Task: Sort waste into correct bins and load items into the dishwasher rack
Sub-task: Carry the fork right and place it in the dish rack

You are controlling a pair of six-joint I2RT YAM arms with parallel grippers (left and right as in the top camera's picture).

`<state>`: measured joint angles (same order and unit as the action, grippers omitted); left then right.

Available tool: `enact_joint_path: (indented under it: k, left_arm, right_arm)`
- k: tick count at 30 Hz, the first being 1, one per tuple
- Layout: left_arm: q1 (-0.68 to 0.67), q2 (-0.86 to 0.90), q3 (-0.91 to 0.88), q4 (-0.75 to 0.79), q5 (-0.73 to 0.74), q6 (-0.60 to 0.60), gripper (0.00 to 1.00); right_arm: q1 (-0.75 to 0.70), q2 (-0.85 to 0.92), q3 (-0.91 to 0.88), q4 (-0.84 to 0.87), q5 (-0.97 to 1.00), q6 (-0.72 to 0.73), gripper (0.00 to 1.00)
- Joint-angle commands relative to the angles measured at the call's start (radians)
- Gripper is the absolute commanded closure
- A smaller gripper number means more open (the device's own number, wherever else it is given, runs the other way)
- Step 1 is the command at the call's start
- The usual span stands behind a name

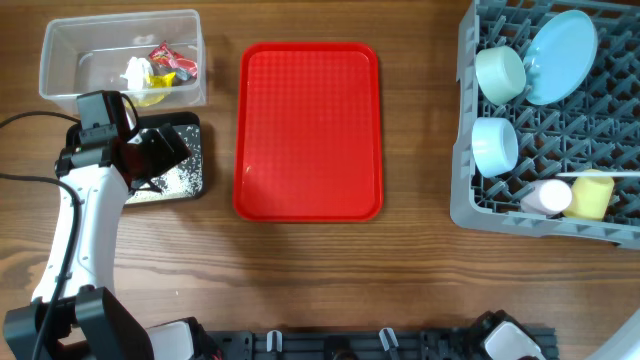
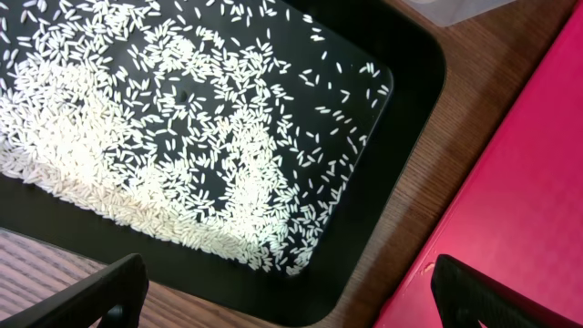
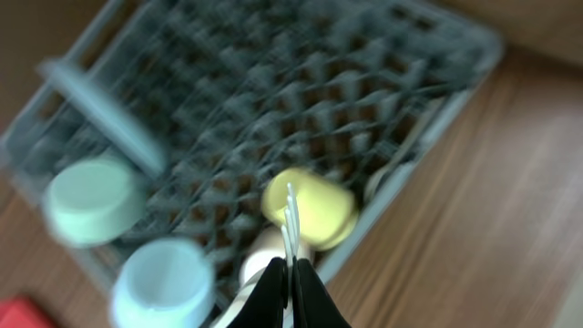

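**Left gripper hovering wide open over black tray; right gripper pinching a thin white utensil above dishwasher rack.**
Rice-like grains lying scattered in the black tray. Wrappers and tissue sitting in clear tub beside it. Plate, one bowl, second bowl, white cup and yellow cup resting in the rack. Utensil pointing toward the yellow cup, fork or spoon not discernible through blur. Red serving tray lying between bins and rack.
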<state>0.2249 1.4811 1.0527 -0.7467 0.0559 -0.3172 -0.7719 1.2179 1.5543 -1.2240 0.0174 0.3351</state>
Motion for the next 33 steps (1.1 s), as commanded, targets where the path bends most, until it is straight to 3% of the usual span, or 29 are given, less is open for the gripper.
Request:
enact_joint_path:
  k: [1, 13, 23, 33]
  left_arm:
    - [0.002, 0.008, -0.009, 0.002, 0.015, -0.005, 0.0]
    - [0.002, 0.008, -0.009, -0.028, 0.015, -0.005, 0.0]
    - [0.002, 0.008, -0.009, -0.028, 0.015, -0.005, 0.0]
    - [0.002, 0.008, -0.009, -0.029, 0.015, -0.005, 0.0]
  right_arm:
    - [-0.025, 0.041, -0.005, 0.008, 0.121, -0.017, 0.96]
    - [-0.026, 0.277, -0.005, 0.084, 0.212, 0.014, 0.96]
    - [-0.066, 0.298, -0.005, 0.183, 0.274, -0.04, 0.96]
    - [-0.138, 0.351, -0.041, 0.163, 0.285, -0.05, 0.96]
